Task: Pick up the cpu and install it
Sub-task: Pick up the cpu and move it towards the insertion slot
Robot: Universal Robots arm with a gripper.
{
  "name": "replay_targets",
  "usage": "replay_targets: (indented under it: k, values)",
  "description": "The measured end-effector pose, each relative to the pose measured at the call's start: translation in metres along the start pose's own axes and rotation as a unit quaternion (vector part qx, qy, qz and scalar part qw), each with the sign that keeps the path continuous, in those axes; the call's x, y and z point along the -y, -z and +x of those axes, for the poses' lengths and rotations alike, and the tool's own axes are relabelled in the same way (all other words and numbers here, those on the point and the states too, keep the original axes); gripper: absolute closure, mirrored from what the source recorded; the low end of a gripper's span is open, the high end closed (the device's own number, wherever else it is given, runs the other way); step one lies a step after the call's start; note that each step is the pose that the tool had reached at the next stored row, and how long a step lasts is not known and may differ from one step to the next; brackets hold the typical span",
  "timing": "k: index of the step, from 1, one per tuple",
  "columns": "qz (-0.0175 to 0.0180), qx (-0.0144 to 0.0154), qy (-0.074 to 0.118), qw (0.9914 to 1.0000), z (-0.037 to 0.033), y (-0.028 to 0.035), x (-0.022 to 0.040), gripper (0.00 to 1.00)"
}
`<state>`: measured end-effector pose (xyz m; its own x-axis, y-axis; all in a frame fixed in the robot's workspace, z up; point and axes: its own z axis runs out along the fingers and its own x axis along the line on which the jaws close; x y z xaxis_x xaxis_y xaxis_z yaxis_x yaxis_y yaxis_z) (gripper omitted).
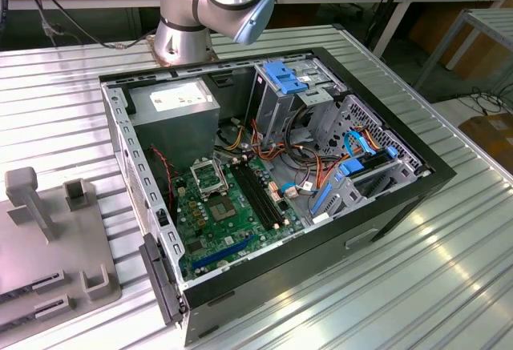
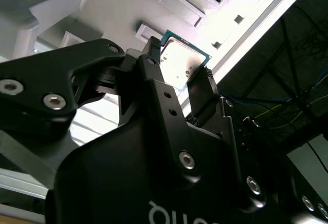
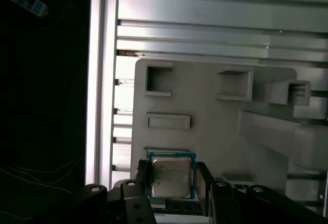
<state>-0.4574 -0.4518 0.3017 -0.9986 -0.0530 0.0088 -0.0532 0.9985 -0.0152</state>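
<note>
Cpu (image 3: 171,177), a thin square chip with a silvery metal face and green rim, hangs just over the pale grey moulded tray (image 3: 205,111), near its edge. The black gripper (image 3: 173,182) straddles it, fingers (image 3: 203,185) seemingly clamped on two opposite edges.

Silvery-grey cpu (image 3: 170,179) face with perhaps teal-green rim; black pincer (image 3: 172,167); pale grey tray (image 3: 215,126); green motherboard (image 1: 210,223).
</note>
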Motion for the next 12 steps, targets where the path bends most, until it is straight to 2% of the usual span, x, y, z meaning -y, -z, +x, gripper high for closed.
replay_targets:
  k: [12]
  values:
    - [0.0000,-0.0001,0.000,1.00000,0.0001,0.0075,0.0001,0.53]
